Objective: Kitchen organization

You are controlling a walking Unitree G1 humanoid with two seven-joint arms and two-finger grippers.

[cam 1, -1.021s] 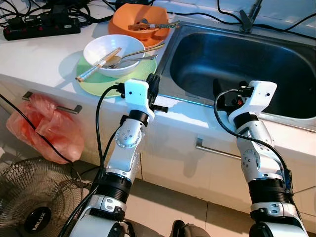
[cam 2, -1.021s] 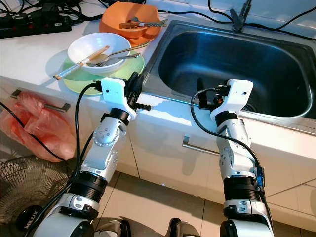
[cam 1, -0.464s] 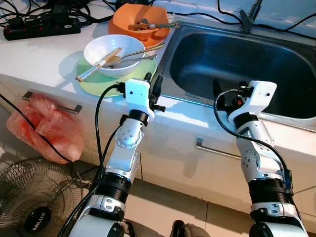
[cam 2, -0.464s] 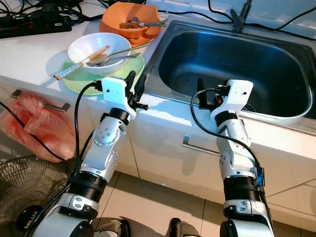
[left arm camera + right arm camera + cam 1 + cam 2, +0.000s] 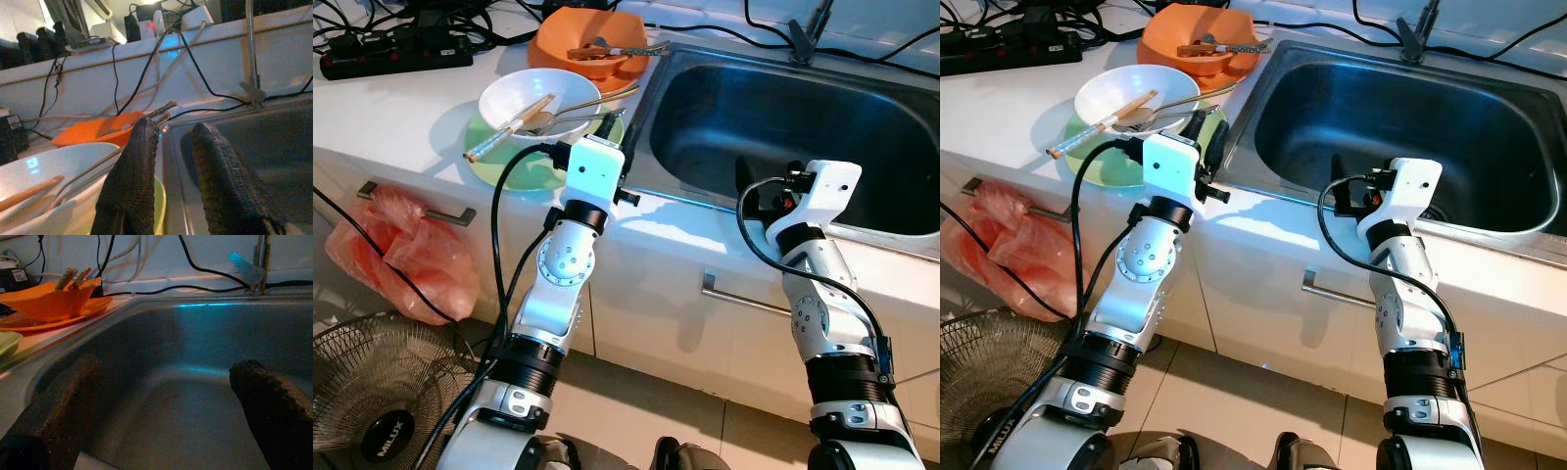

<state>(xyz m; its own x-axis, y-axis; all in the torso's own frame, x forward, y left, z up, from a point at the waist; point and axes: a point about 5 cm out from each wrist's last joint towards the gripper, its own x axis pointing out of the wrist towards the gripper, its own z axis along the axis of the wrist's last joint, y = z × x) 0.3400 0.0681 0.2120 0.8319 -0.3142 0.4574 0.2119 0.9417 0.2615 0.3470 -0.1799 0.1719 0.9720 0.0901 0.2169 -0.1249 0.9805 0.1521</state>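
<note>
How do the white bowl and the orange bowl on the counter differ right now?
The white bowl is round and sits on a green plate near the counter's front edge; the orange bowl is angular and sits on an orange plate farther back, beside the sink. The white bowl holds chopsticks and metal cutlery that jut over its rim; the orange bowl's utensils also jut over its rim. The left gripper is at the white bowl, away from the orange bowl. Both hold used utensils.

A white bowl [image 5: 524, 106] holding chopsticks [image 5: 507, 128] sits on a green plate [image 5: 514, 166] beside the sink [image 5: 783, 127].
</note>
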